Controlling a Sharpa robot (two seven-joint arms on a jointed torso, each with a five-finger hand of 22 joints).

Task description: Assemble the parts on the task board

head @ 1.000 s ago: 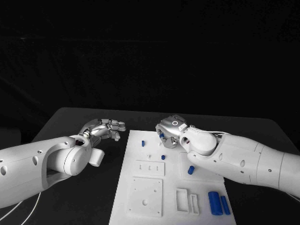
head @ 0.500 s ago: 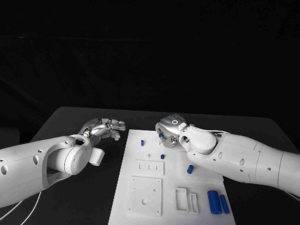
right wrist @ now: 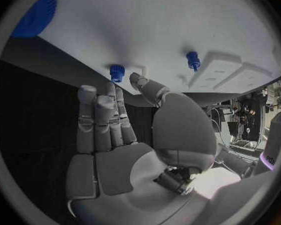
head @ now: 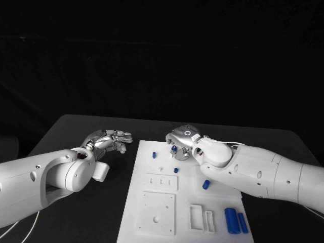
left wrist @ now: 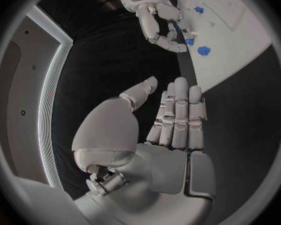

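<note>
The white board (head: pixel 178 197) lies in the middle of the black table (head: pixel 82 132), with small blue parts (head: pixel 206 185) scattered on it: two near its far edge, two midway, two long ones side by side at its near right corner. The right hand (head: pixel 181 143) hovers over the board's far end, fingers spread and grasping nothing. The left hand (head: pixel 109 140) hangs just left of the board, released and empty.

bg: black backdrop | furn: black table (head: pixel 74 132) | wall: pale lit strip (left wrist: pixel 48 120), dark panels
</note>
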